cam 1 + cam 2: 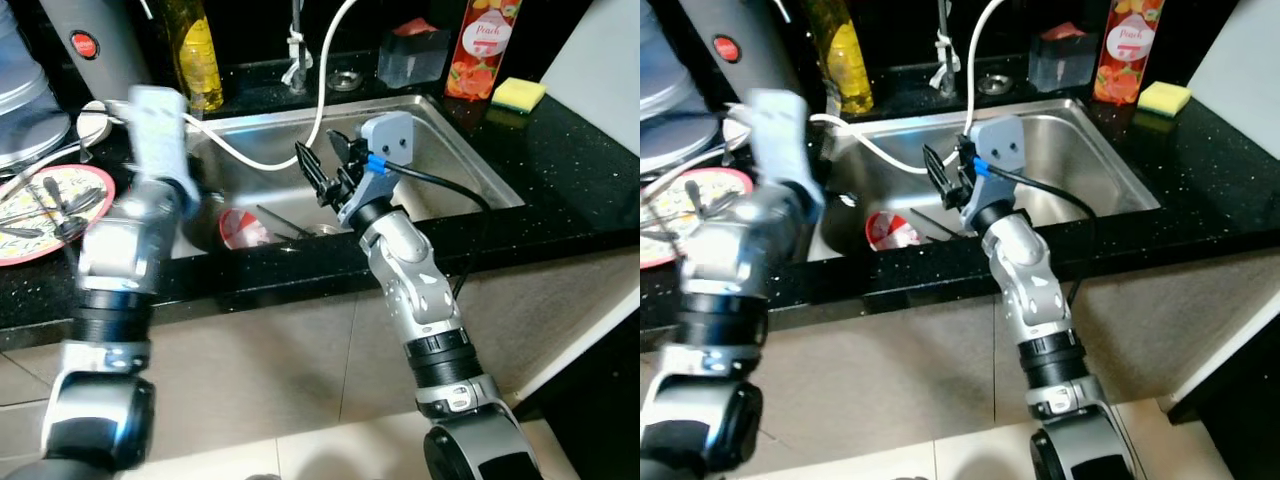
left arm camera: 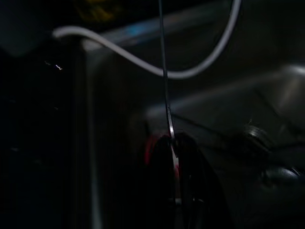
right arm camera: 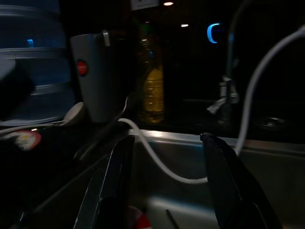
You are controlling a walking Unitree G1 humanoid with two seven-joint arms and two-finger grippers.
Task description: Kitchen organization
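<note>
Scene: a steel sink (image 1: 470, 150) set in a black surface (image 1: 580, 190), with a white hose (image 1: 320, 110) looping down into the basin.
Task's things: a red bowl (image 1: 240, 228) lies on the sink floor at the robot's left end, with dark utensils (image 1: 283, 224) just beside it; a patterned plate (image 1: 50, 215) holding cutlery rests on the surface to the left of the sink.
Right gripper (image 1: 322, 168): hovers above the middle of the basin, fingers (image 3: 224, 181) spread apart and empty, aimed across toward the left wall of the sink.
Left gripper (image 2: 183, 186): is up above the sink's left edge; the wrist view is very dark, but shows its fingers closed on a thin utensil.
Step in hand: probably picking the bowl or utensils out of the sink.
Doing it well: lower the fingers straight over the bowl's rim and close on the rim wall rather than the slick inside.
Hose: keep both arms below or clear of it, as a snag would drag it over the dishes.
Arms: work one at a time; the two grippers are near each other in a narrow basin.
Lift: raise the bowl level and clear the sink edge before swinging toward the surface.
</note>
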